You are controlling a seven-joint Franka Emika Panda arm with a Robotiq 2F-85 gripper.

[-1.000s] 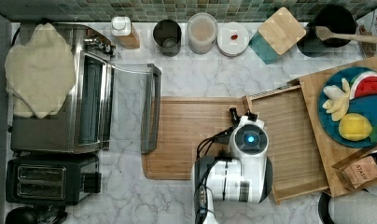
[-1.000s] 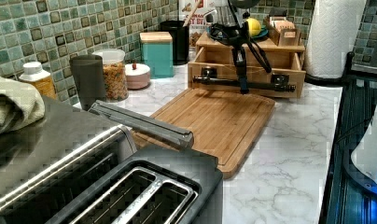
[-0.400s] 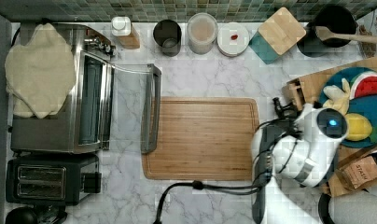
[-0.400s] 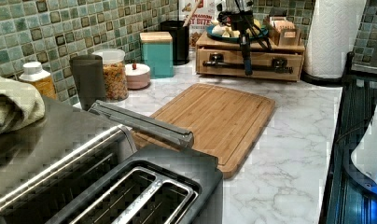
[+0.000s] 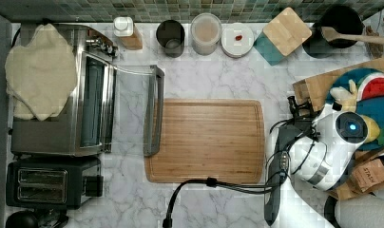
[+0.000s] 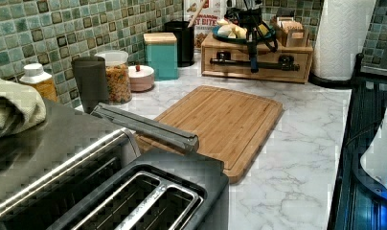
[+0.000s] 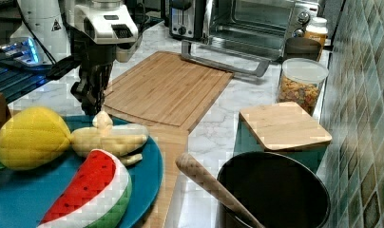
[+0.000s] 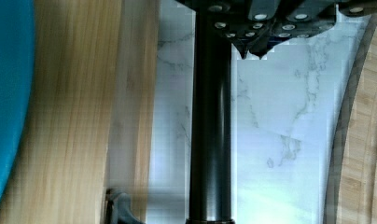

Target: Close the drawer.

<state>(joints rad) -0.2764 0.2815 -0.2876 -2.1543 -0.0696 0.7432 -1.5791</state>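
Observation:
The drawer is slid into its wooden box, so its tray is hidden. In the left view only its light wood front (image 6: pixel 239 53) with the black bar handle (image 6: pixel 230 61) shows. My gripper (image 6: pixel 252 67) hangs straight down against that front, at the middle of the handle. It is shut, with nothing held between its fingers. In the wrist view the handle (image 8: pixel 210 140) runs beside the gripper (image 8: pixel 253 53), over marble. The top view puts the gripper (image 5: pixel 297 114) at the box's edge, and the right view shows the gripper (image 7: pixel 92 99) just beyond the blue plate (image 7: pixel 19 199).
A darker grooved cutting board (image 5: pixel 209 140) lies on the marble counter just before the box. The toaster oven's door (image 5: pixel 152 111) hangs open beyond it, with a toaster (image 5: pixel 43 183) beside. Canisters and a teal box (image 6: pixel 161 55) line the tiled wall. A paper towel roll (image 6: pixel 342 38) stands beside the box.
The drawer, pulled out over the cutting board a second ago, has slid fully into the box. My gripper travelled with it toward the top view's right.

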